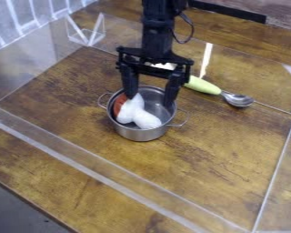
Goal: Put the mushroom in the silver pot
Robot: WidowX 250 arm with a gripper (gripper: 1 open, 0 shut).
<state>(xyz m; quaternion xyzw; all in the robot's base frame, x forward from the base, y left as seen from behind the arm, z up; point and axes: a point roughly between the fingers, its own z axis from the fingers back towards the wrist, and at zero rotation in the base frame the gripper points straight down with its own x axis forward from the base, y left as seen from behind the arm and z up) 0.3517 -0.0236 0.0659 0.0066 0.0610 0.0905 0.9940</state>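
Our end effector hangs spread wide and empty above the silver pot, since the mushroom lies inside.

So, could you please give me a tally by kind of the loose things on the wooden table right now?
Toy mushroom, lying in the pot: 1
Silver pot: 1
Spoon: 1
Total: 3
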